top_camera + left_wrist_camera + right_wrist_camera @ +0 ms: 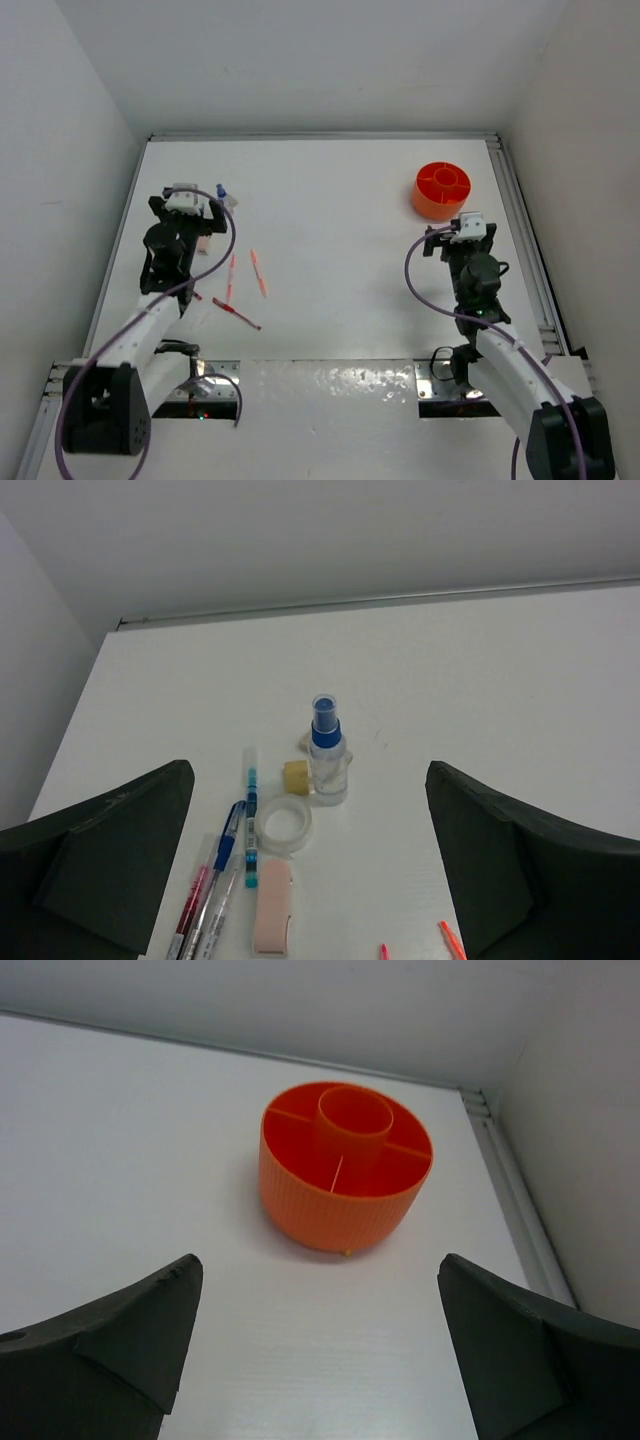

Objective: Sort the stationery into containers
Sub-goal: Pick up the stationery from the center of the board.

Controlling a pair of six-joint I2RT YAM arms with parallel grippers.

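- Both sets of jaws gaped wide with nothing in them: the left gripper point(186, 206) by the desk's point(350, 200) left edge, the right gripper point(460, 236) over by the right.
- Dead ahead of the left jaws we had the stationery bunched toward the far-left corner. An upright bottle point(328, 760) showed a clear body and a blue cap, with a small beige block point(295, 776) at its base; whether the two touched, we couldn't tell.
- Nearer those jaws a clear ring of tape point(284, 822) lay flat. Just beside it lay a blue-and-white pen point(251, 815), thin and smooth, its long axis running away from the gripper and so crosswise to the line the fingers close on. That looked to us the easy pick.
- Thin red pens point(259, 273) lay loose toward the desk's middle, to the right of the left arm.
- The tub point(335, 1210) was orange plastic, round, with a ribbed wall, a centre tube and spoke dividers. It sat near the far-right corner, just ahead of the right jaws and well apart from the stationery.
- Our read: the left arm was nearer the pens and the right arm nearer the tub, so any carry would have to cross the desk.
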